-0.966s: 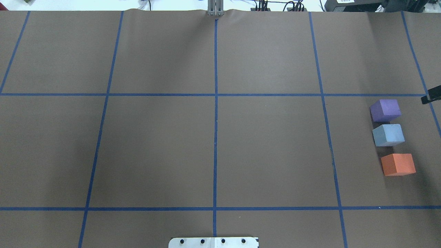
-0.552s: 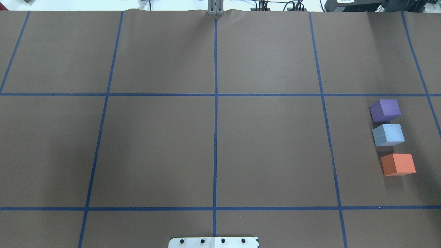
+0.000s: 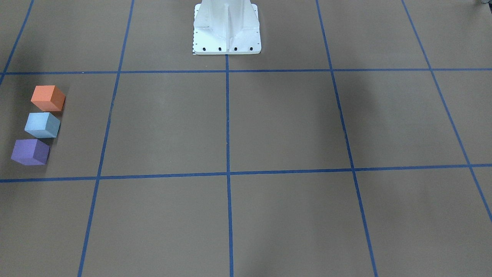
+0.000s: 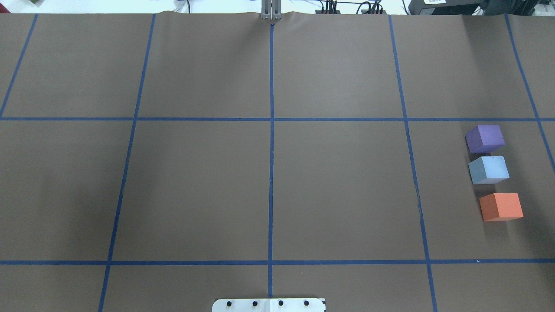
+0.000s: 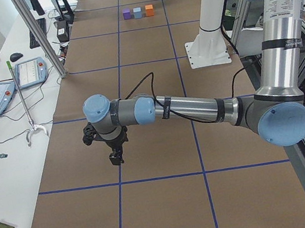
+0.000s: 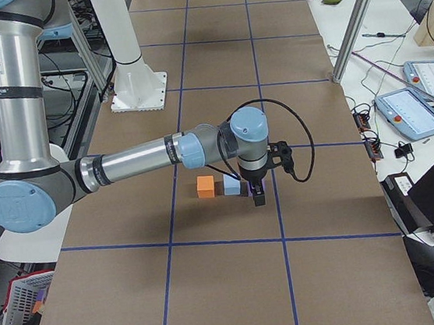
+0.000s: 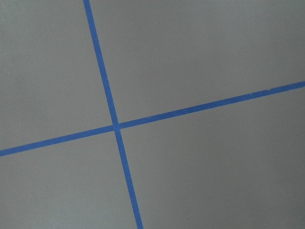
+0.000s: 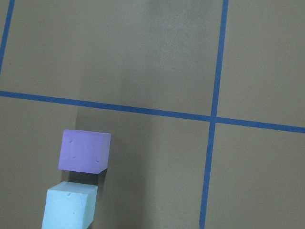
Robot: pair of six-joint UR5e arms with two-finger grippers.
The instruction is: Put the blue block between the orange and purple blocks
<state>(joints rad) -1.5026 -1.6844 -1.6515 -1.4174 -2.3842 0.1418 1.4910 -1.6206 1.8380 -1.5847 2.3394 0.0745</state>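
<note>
Blocks: we count three, one blue block [image 4: 488, 170], one orange block [image 4: 501, 206] and one purple block [image 4: 484, 138].
Blue block: on the table [image 4: 195, 186], in line between the other two and just beside the purple.
Right gripper [image 6: 258, 197]: it covers part of the purple block from the right side; it is empty, and we cannot tell whether it is open or closed.
Left gripper [image 5: 114, 155]: well apart from the blocks; it is empty, and we cannot tell whether it is open or closed.
Around: one white base plate [image 3: 226, 27] and two tablets [image 5: 30, 72].

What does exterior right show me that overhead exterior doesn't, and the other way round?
Only exterior right: the right arm, with the right gripper hanging at one end of the row of blocks and covering most of one block. Only overhead exterior: the purple block unobstructed, with no arm in view. Both: the blue block between purple and the orange block.
</note>
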